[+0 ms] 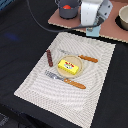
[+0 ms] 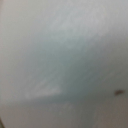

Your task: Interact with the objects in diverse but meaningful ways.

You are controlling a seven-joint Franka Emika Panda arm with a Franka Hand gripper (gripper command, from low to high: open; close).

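A yellow packet [image 1: 69, 66] with a red label lies flat on a pale round plate near the middle of the placemat. Just to the exterior view's left of the plate, a brown sausage [image 1: 49, 58] lies straight on the mat, apart from the plate. At the far edge, a grey pot [image 1: 68, 8] stands upright on a brown board, with a red tomato [image 1: 66, 7] sitting inside it. The wrist view shows only a pale blur.

The exterior view is looking down at an angle from well above the placemat [image 1: 65, 65], taking in the arm [image 1: 92, 12] at its far edge. The wrist view is sitting so near a pale blurred surface that no shared part is showing.
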